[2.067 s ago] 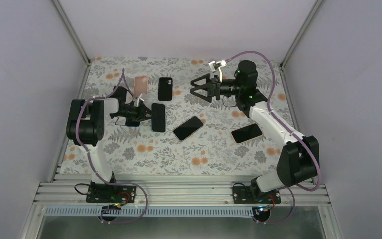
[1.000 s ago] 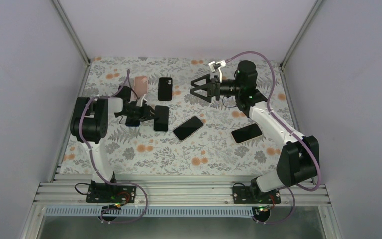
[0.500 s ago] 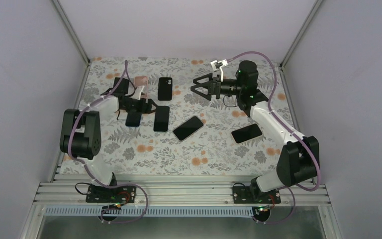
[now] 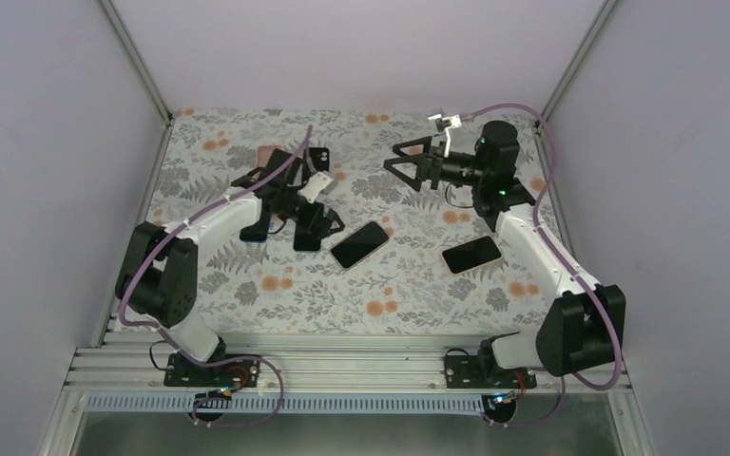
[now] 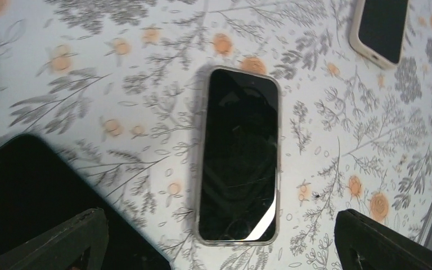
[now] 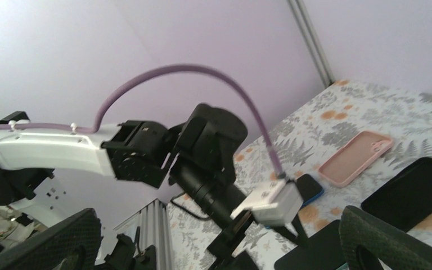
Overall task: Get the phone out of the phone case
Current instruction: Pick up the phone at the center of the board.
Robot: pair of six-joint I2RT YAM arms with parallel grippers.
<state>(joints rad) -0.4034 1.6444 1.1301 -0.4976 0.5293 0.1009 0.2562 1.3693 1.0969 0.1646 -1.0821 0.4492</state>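
Our left gripper (image 4: 321, 220) had just let go of a small dark thing (image 4: 251, 231), left it on the table (image 4: 418, 294) and swung over to the middle. Its fingers stood wide apart with nothing in them. Our right gripper (image 4: 409, 169) hung in the air, fingers apart and empty too. The phone (image 5: 239, 156) lay flat in its pale case (image 5: 199, 185) right by the left gripper, not out yet, so we think we were getting ready to grab that one.

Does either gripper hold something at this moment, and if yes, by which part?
Nothing is held. The left gripper hangs open above a phone lying on the table, and the right gripper is open in the air, empty.
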